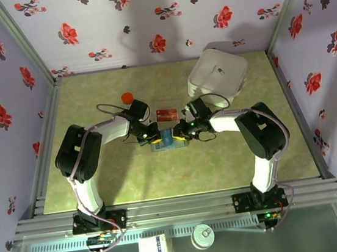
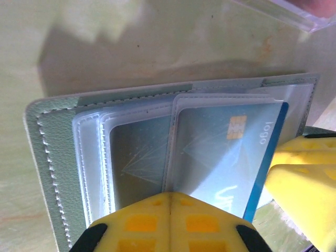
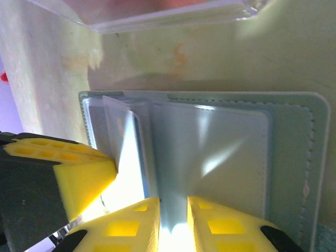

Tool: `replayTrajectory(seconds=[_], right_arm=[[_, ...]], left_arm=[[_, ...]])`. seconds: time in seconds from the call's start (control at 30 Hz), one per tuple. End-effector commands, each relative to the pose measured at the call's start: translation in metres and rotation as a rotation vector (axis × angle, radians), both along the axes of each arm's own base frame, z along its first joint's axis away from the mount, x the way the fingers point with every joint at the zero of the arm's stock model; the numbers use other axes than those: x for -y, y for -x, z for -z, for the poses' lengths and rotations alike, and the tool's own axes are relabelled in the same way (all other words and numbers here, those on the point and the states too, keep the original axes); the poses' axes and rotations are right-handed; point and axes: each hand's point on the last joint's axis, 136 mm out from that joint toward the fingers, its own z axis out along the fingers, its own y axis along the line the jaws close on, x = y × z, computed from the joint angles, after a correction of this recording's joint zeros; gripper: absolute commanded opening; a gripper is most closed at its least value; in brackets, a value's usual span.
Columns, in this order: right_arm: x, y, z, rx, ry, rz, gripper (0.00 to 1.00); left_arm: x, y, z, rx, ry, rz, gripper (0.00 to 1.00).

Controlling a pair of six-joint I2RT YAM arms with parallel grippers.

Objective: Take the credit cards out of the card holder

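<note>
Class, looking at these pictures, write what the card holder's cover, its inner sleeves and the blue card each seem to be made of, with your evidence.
The card holder cover: probably faux leather or soft vinyl, matte grey-green, with a stitched edge. The sleeves: clear flexible plastic, glossy; glare and see-through layers show it. The blue card: stiff plastic, smooth and shiny, with a metallic-looking chip.

Bright, even light with soft shadows on the back wall (image 1: 143, 18). Glare whitens the clear sleeves (image 3: 210, 152) of the card holder (image 3: 294, 157).
</note>
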Motion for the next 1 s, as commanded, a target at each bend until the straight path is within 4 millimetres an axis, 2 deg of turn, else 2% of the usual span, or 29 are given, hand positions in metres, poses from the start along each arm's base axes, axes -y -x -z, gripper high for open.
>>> replayTrajectory(seconds=[0.0,0.17,0.37,0.53,0.73,0.97], right_arm=[[0.006,-0.002,-0.001,0.005,0.010,0.023,0.21],[0.008,-0.004,-0.006,0.029,0.003,0.044,0.22],[-0.003,-0.006,-0.013,0.031,-0.075,0.036,0.22],[-0.010,-0.004,-0.007,-0.002,-0.115,0.025,0.21],[-0.009,-0.001,0.005,-0.032,-0.099,0.024,0.20],[-0.010,-0.002,0.001,-0.023,-0.110,0.020,0.15]], left_arm=[[-0.017,0.012,0.024,-0.053,-0.105,0.010,0.00],[-0.017,0.012,0.024,-0.053,-0.106,0.009,0.00],[-0.017,0.012,0.023,-0.054,-0.107,0.010,0.00],[-0.017,0.012,0.022,-0.052,-0.105,0.010,0.00],[-0.017,0.012,0.022,-0.052,-0.106,0.010,0.00],[-0.016,0.011,0.021,-0.051,-0.106,0.012,0.00]])
